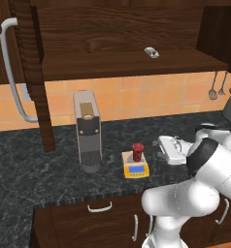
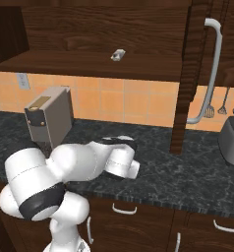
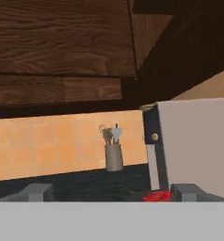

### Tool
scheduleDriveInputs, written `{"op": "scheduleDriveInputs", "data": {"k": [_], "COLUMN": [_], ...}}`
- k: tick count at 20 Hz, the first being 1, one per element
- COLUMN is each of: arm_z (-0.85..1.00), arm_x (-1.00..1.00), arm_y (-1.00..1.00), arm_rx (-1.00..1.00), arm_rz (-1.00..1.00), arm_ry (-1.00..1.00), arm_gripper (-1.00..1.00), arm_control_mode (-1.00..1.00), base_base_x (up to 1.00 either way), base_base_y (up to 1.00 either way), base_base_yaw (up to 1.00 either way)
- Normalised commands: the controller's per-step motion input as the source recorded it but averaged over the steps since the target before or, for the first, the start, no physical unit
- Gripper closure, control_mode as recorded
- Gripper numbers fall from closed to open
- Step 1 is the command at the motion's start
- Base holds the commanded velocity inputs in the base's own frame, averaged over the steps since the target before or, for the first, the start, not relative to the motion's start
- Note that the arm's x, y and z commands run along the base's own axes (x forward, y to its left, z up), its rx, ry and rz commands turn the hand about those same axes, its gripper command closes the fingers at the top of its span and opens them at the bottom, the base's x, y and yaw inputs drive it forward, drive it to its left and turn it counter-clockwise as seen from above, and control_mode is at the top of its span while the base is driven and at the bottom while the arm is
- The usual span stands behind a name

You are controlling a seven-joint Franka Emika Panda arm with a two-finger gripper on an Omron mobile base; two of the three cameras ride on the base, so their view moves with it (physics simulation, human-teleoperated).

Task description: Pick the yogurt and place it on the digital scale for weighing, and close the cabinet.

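Fingers: two dark tips [image 3: 38, 192] stand wide apart at the near edge of the hand view, gripping nothing — the red top of the yogurt [image 3: 157, 196] shows low between them, nearer the right-hand tip.
Gripper [image 1: 162, 147]: open and level, just right of the cup in the left base view; my guess is that it has let go so the cup can rest free for weighing.
Yogurt: upright on the grey plate of the digital scale [image 1: 136, 167], whose display strip faces the near counter edge.
Scale's spot: on the dark counter [image 1: 35, 164], just right of the coffee machine [image 1: 87, 131].
Arm: elbow raised near the counter's front edge, forearm reaching out low and flat toward the scale, wrist horizontal.
Cabinet [image 1: 112, 43]: open above the counter — its door [image 1: 27, 72] swings out at the left with the long silver bar handle [image 1: 10, 72] facing outward; a small whitish-green packet [image 1: 151, 52] lies on the shelf.
Far side: a utensil holder [image 3: 114, 155] stands against the tiled wall.
Left to do: closing the door, as I judge it.
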Motion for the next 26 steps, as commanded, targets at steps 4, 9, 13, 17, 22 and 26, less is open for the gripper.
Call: {"op": "scheduleDriveInputs", "data": {"k": [4, 9, 13, 17, 22, 26], "arm_z": [0.44, 0.17, 0.24, 0.53, 0.61, 0.66], "arm_x": [-0.71, -0.63, -0.54, -0.51, -0.70, -0.79], "arm_y": [-0.48, -0.32, -0.22, -0.40, -0.77, -1.00], "arm_rx": [-0.43, -0.58, -0.56, -0.46, -0.37, -0.24], "arm_rz": [-0.02, -0.18, -0.30, -0.29, -0.18, -0.14], "arm_ry": [-0.35, -0.57, -0.64, -0.56, -0.51, -0.36], "arm_gripper": [-1.00, -1.00, -1.00, -1.00, -1.00, -1.00], "arm_control_mode": [-1.00, -1.00, -1.00, -1.00, -1.00, -1.00], "base_base_x": [0.00, 0.00, 0.00, 0.00, 0.00, 0.00], "base_base_y": [0.00, 0.00, 0.00, 0.00, 0.00, 0.00], "base_base_yaw": [0.00, 0.00, 0.00, 0.00, 0.00, 0.00]}}
